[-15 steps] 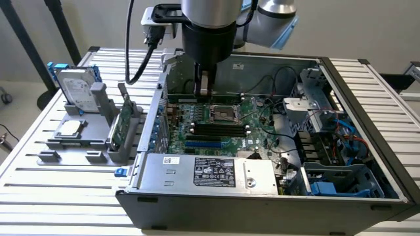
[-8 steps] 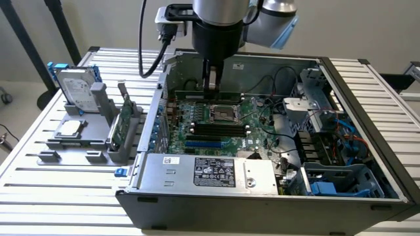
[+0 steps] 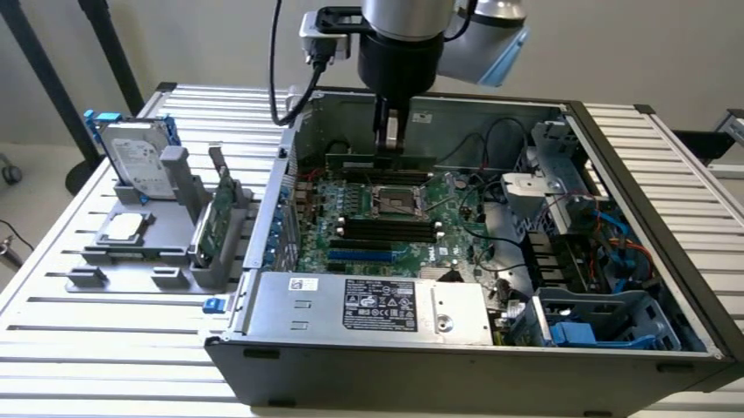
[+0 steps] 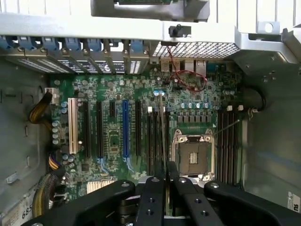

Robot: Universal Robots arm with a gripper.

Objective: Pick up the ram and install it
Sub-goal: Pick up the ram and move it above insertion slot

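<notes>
My gripper (image 3: 389,150) hangs inside the open computer case (image 3: 291,157), shut on the ram (image 3: 355,162). The ram is a long thin green stick held level, above the far part of the green motherboard (image 3: 454,239). In the wrist view the ram (image 4: 163,136) shows edge-on as a thin line running out from between my black fingers (image 4: 153,188). It lies in line with the long black memory slots (image 4: 153,141) beside the CPU socket (image 4: 194,157). More black slots (image 3: 389,228) lie in front of the socket in the exterior view.
A grey power supply (image 3: 372,305) fills the case's near side. Drive cages and cables (image 3: 581,235) crowd the exterior view's right. Outside, on the exterior view's left, a grey holder (image 3: 174,252) carries a silver hard drive (image 3: 138,157) and a green card (image 3: 215,218).
</notes>
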